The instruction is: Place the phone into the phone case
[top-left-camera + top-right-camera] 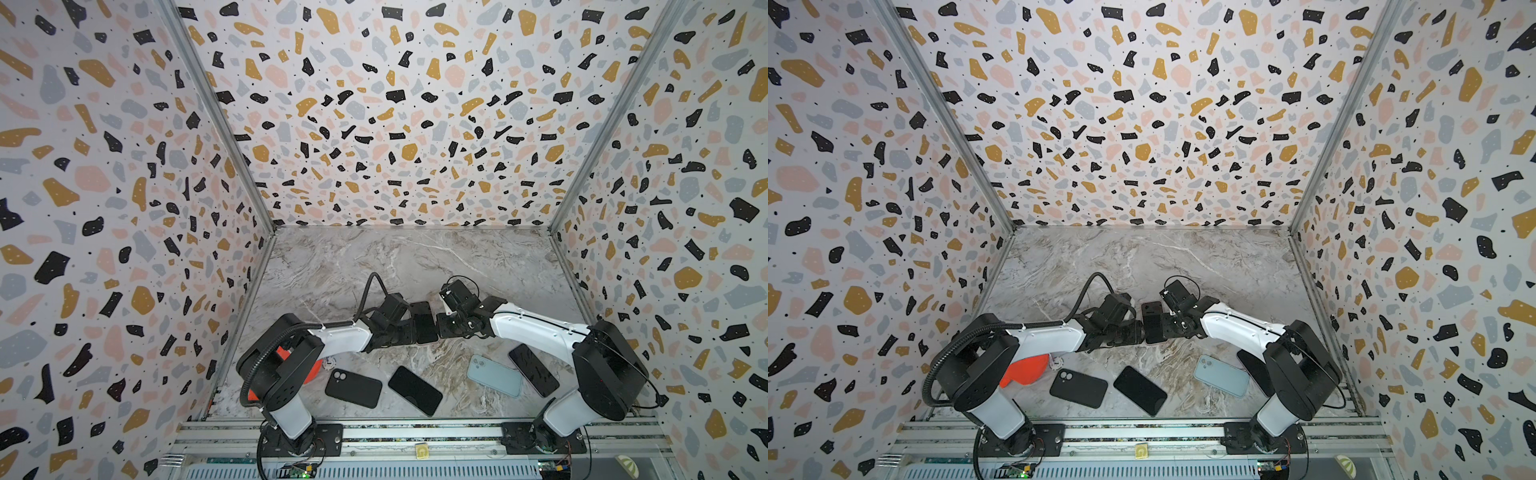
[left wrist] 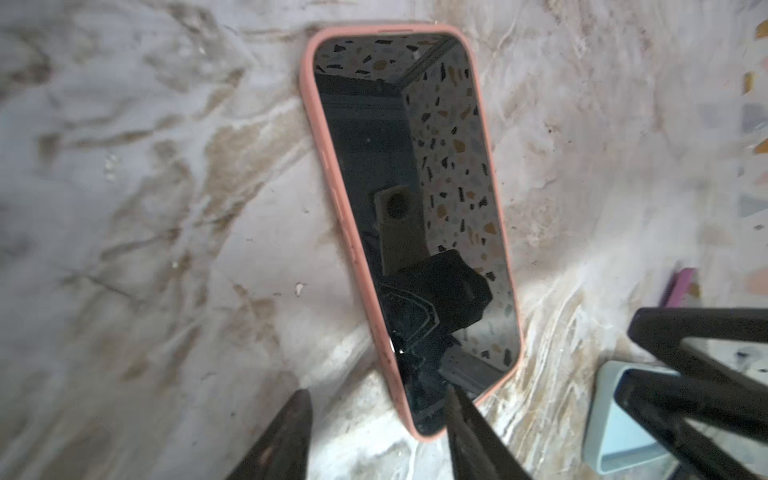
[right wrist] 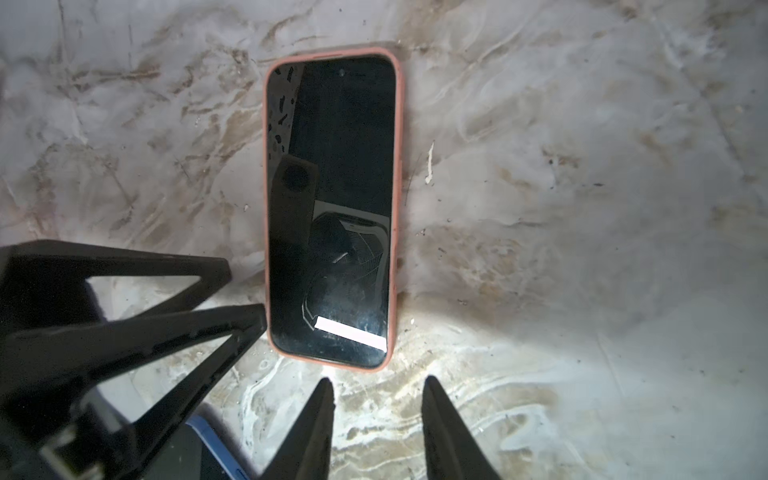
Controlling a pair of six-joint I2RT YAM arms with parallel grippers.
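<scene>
- The phone sits screen-up inside the pink phone case, lying flat on the marble surface around the middle, between the two arms. The pink rim runs all the way round the dark glass in both wrist views.
- Left pincer: released, jaws spread with nothing between them. In the left wrist view one finger overlaps the near corner of the cased phone and the other is off to the side over bare marble. Can't tell if that finger actually touches the glass.
- Right pincer: also let go, jaws parted with a clear gap and only marble showing between them. Its tips are just off the short end of the phone, not touching it.
- In the right wrist view the left pincer's fingers come right up against the long side of the case.
- Nearer the robot bases in both top views: a black case showing camera cutouts, a black phone face-up beside it, an empty light blue case open side up, and another dark phone partly under the right arm.
- Something orange-red pokes out from behind the left arm, mostly hidden.
</scene>
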